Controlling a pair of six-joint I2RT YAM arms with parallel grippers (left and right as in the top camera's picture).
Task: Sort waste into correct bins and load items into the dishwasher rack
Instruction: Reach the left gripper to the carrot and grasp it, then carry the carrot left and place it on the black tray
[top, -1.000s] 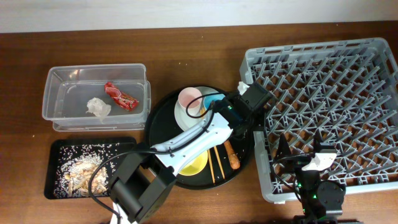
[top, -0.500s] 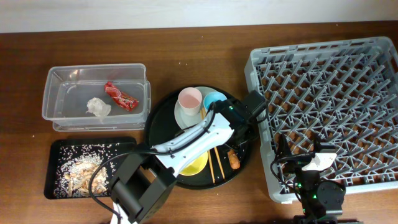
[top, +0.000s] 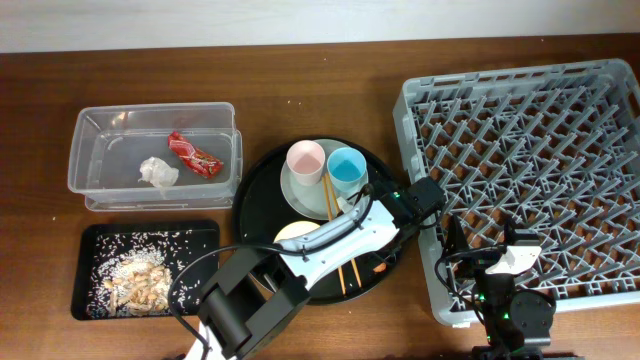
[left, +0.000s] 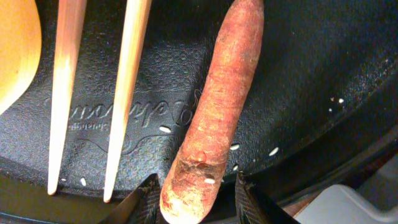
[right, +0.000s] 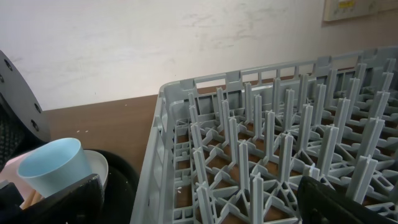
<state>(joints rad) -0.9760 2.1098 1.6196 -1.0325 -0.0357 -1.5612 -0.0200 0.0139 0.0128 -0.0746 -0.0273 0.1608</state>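
An orange-brown carrot stick (left: 221, 106) lies on the round black tray (top: 260, 195), right of two wooden chopsticks (left: 127, 93). My left gripper (left: 196, 182) is open, with its fingers either side of the stick's thick end; in the overhead view it (top: 388, 255) is over the tray's right edge. The pink cup (top: 305, 160) and blue cup (top: 347, 170) stand on the pale plate (top: 292, 188). The yellow bowl (top: 290, 234) is mostly under the arm. My right gripper (right: 205, 199) is open and empty over the front left of the grey rack (top: 520, 130).
The clear tub (top: 105, 135) at the left holds the white tissue (top: 157, 172) and red wrapper (top: 195, 155). The shallow black tray (top: 200, 240) in front of it holds food scraps (top: 135, 280) and white crumbs. The rack's wall stands just right of the round tray.
My left gripper moved from the rack's left wall toward the front of the tray, down to the stick's thick end, uncovering the blue cup. The rack shifted slightly right. The right arm stayed.
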